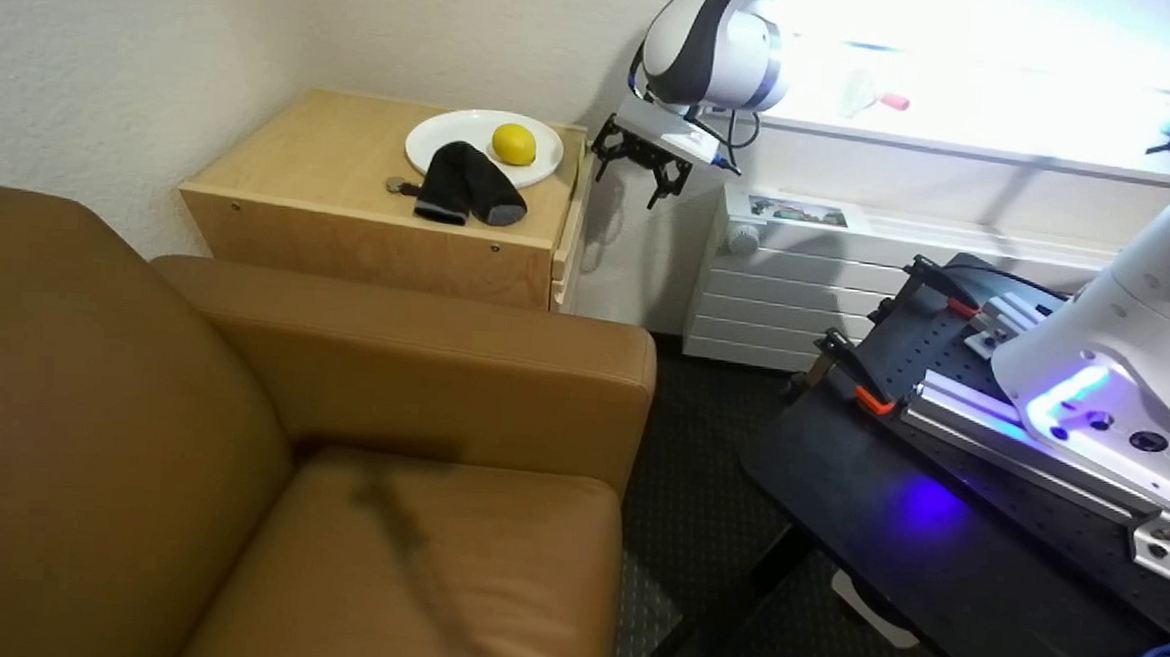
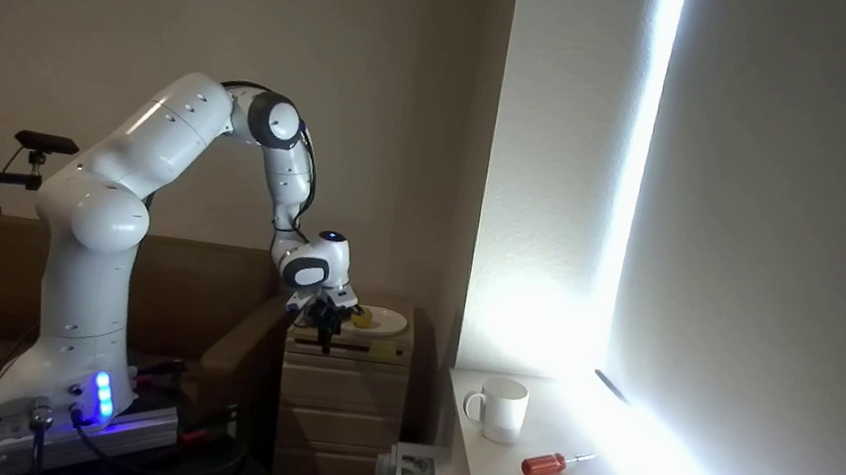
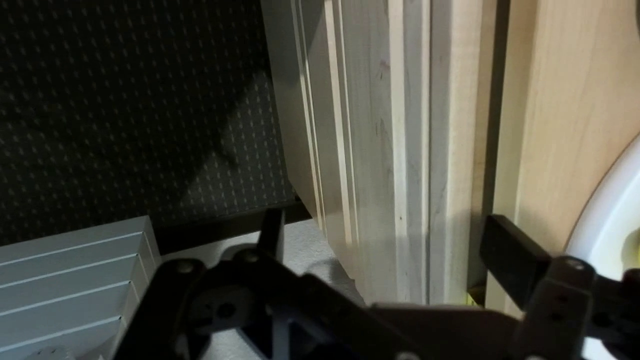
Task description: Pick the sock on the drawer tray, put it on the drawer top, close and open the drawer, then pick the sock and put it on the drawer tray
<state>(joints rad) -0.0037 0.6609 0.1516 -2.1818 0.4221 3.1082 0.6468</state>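
In an exterior view, one couch (image 1: 392,388) fills the lower left, well below the gripper (image 1: 627,186). One drawer top (image 1: 304,149) lies left of the gripper, with bare wood at the end away from it. On that surface rests one black sock (image 1: 461,172), folded over, overlapping one white plate (image 1: 455,126); one yellow fruit (image 1: 515,145) sits on the plate, nearer the gripper. The drawer top's right edge stops near the gripper; in the wrist view a narrow dark gap parts it from the drawer (image 3: 462,150) front. The gripper's jaws stand wide apart, empty. Open floor (image 1: 694,444) shows beneath. Lower right of it come one radiator (image 1: 797,290) and one black table (image 1: 866,513). In an exterior view, one mug (image 2: 505,412) and one screwdriver (image 2: 544,466) sit right of it.
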